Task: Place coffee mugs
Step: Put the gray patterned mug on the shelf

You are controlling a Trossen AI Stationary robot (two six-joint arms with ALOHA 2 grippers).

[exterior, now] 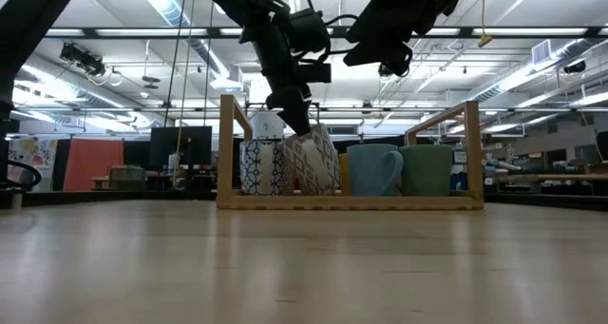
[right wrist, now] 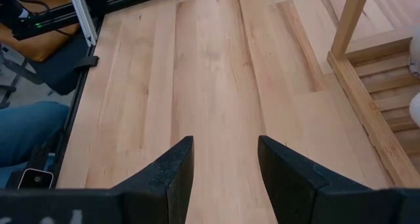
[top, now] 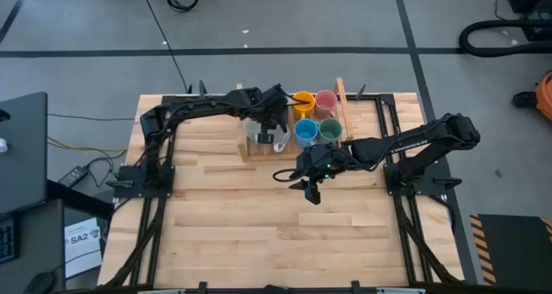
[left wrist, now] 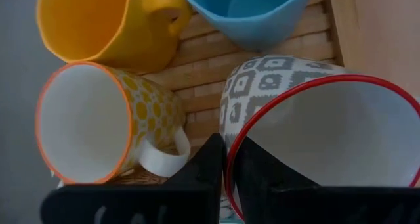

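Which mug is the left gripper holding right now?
The left gripper is shut on the rim of the grey-and-white patterned mug with the red rim, unlike the yellow-dotted mug beside it.

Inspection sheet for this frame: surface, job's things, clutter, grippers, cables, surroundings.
Surface: wooden table, bare in front.
Job's things: mugs in wooden rack; orange mug, pink mug, blue mug, green mug, patterned red-rimmed mug.
Clutter: nothing seen.
Grippers: left gripper pinching the red-rimmed mug's wall; right gripper open, empty, above the table.
Cables: cable on the floor.
Surroundings: workshop, lit ceiling.
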